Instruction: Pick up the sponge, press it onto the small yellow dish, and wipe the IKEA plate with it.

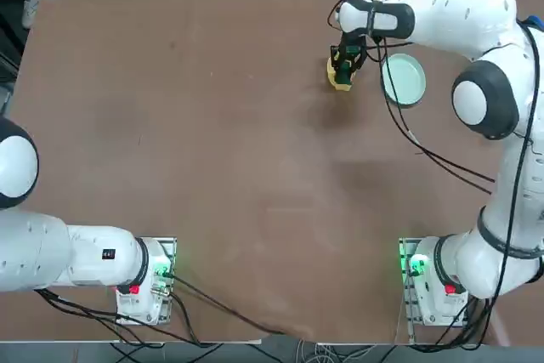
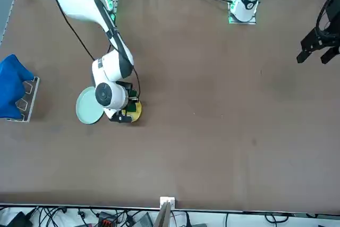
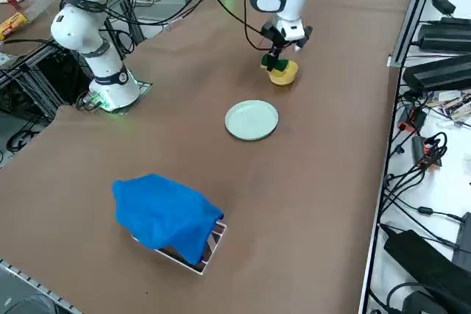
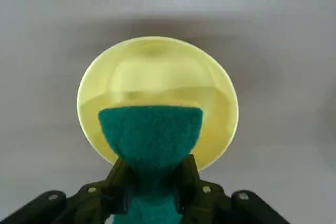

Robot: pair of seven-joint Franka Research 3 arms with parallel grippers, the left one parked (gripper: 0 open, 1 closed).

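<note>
1. Right claw (image 4: 152, 195) is pinched nearly shut on the sponge (image 4: 150, 137), squeezing its middle; it hangs directly over the small yellow dish (image 4: 157, 74).
2. From the claw, the sponge's long axis runs straight on between the fingers, green face outward, its free end over the dish's bowl; contact cannot be told.
3. IKEA plate (image 1: 403, 79) lies on the table (image 1: 212, 167) just beside the dish, toward the robot's right, so wiping likely needs a short sideways carry.

A robotics lab; cable bundles (image 3: 419, 174) edge the brown table (image 1: 212, 167).
</note>
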